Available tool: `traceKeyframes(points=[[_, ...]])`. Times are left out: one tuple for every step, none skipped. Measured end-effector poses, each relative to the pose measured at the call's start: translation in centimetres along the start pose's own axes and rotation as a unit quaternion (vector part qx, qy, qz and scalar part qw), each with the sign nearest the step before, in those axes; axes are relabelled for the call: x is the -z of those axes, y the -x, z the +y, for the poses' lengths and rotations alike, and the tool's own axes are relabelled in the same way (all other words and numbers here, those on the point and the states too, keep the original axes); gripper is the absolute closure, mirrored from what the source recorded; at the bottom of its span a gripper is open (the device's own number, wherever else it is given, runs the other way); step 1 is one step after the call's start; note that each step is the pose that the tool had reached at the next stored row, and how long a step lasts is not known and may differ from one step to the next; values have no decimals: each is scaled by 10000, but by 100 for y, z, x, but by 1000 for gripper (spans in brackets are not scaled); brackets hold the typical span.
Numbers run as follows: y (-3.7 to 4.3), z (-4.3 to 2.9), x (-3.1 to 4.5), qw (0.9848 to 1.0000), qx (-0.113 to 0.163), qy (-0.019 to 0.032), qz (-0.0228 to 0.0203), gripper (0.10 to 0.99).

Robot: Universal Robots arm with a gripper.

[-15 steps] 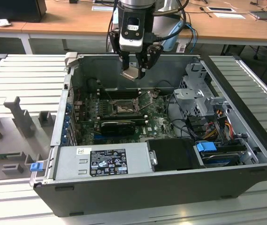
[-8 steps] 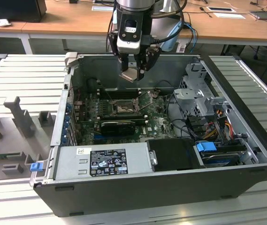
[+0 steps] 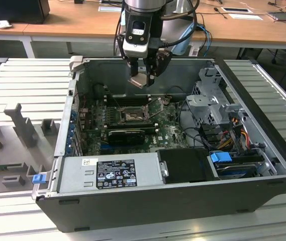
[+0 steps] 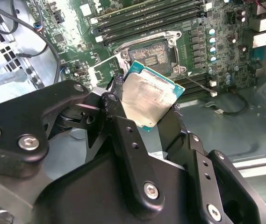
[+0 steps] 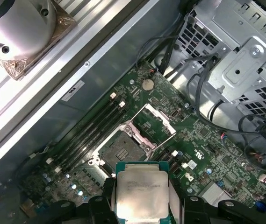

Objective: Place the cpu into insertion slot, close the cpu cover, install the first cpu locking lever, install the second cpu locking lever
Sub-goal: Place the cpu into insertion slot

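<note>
The first step, placing the cpu, is judged to be in hand. The cpu is gripped at its edges by the gripper, whose jaws are closed on it. It is held in the air above the motherboard, apart from it, inside the open computer case. In the exterior view the insertion slot is seen at about 6 o'clock from the gripper, not yet filled. The cpu cover is seen swung up beside the slot, so the socket stands open. The placement is judged to call for the cpu to be squared with the slot's rim, since it appears turned out of line in the second wrist view. It must then be lowered level and released only once seated.
</note>
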State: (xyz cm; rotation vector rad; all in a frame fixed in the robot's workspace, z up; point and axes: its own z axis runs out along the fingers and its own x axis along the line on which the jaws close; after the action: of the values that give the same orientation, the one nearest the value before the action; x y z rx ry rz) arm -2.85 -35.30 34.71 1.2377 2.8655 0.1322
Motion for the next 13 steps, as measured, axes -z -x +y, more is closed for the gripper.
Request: traceKeyframes(points=[[0, 0, 0, 10000, -27, 0, -3, 549], [0, 0, -1, 10000, -74, 1, -6, 549], [0, 0, -2, 9999, -103, 2, -9, 549], [0, 0, -3, 9999, -129, 2, -11, 549], [0, 0, -4, 9999, -163, 3, -14, 549], [0, 0, -4, 9998, -188, 3, -16, 549], [0, -1, -5, 9997, -225, 4, -19, 549], [0, -1, -6, 9996, -270, 4, -23, 549], [0, -1, -7, 9995, -325, 5, -28, 549], [0, -1, -8, 9993, -365, 6, -31, 549], [0, -1, -9, 9991, -413, 7, -35, 549], [0, -1, -9, 9990, -455, 8, -39, 549], [0, -1, -10, 9988, -484, 8, -41, 549]])
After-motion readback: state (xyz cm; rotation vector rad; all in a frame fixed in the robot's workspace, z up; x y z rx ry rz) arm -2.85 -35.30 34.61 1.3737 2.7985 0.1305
